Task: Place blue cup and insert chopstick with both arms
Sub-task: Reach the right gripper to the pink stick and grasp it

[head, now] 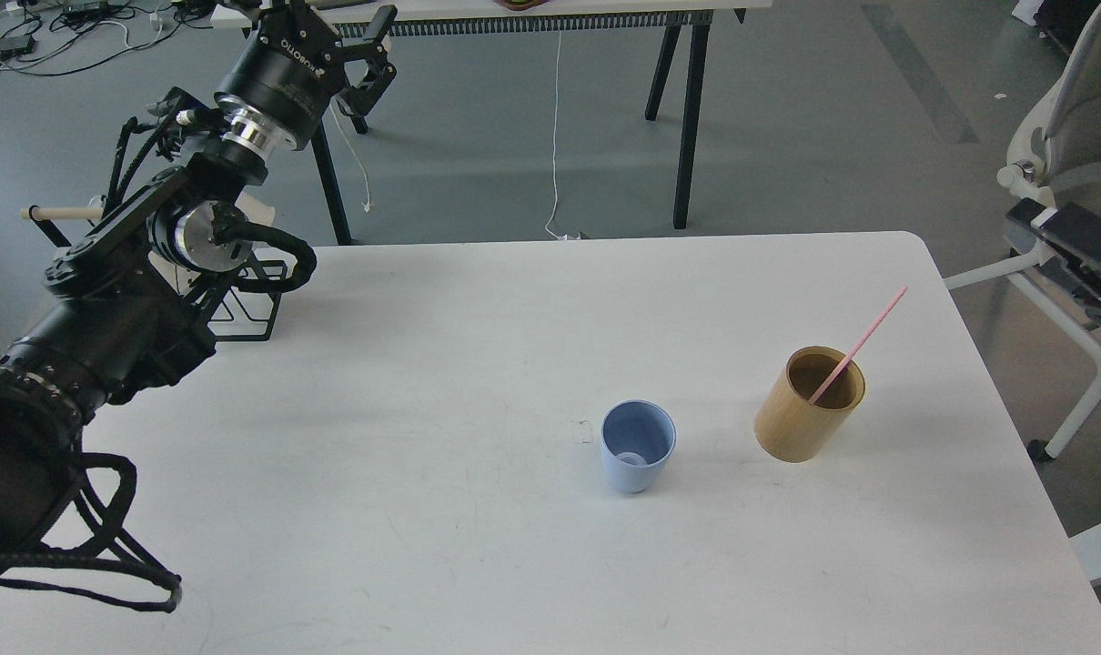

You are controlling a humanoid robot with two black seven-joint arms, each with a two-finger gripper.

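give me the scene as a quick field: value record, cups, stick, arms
blue cup: upright on the white table, nothing inside it
bamboo holder: upright, right of the blue cup, apart from it
pink chopstick: leaning in the bamboo holder, top pointing up and right
left gripper: raised beyond the table's far left corner, holding nothing, fingers parted
right arm: only a dark part at the right edge, gripper not seen
task state: chopstick not yet in the blue cup

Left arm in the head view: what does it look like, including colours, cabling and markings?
The left arm is black with thick cylindrical segments and bright silver rings at two joints. Black cables loop loosely along its outside, and white lettering runs around the wrist housing. The left gripper is black, with blocky angular fingers. The right arm shows only a black boxy piece.
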